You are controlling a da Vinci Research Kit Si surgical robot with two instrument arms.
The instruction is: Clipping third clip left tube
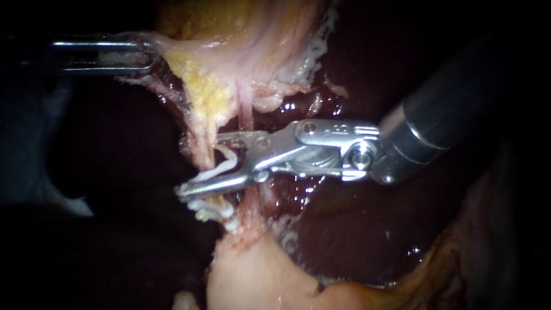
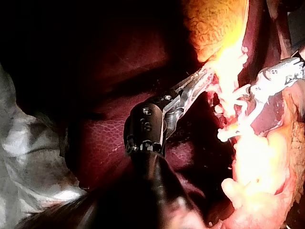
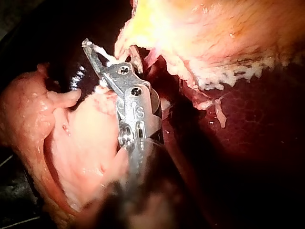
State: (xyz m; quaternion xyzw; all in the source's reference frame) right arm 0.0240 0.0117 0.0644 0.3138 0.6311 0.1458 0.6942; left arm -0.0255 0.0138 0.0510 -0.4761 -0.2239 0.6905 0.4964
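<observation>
My right instrument (image 1: 201, 165) comes in from the upper right. Its jaws stand apart astride the left tube (image 1: 198, 143), with a white clip (image 1: 225, 162) held between them, touching both. Just below them, white clips (image 1: 213, 210) sit across the same tube. The thinner right tube (image 1: 245, 115) runs behind the upper jaw. At the upper left, my left instrument (image 1: 146, 53) is shut on the edge of the gallbladder (image 1: 258, 40) and holds it taut. The left wrist view shows that grip (image 2: 207, 71). In the right wrist view the clip (image 3: 102, 51) shows at the jaw tip.
Dark red liver (image 1: 344, 229) lies behind and right of the tubes. Pale fatty tissue (image 1: 252, 275) rises from below, under the clips. Yellow fat (image 1: 201, 86) hangs from the gallbladder beside the left tube. White gauze (image 2: 28, 157) lies beside my left instrument's shaft.
</observation>
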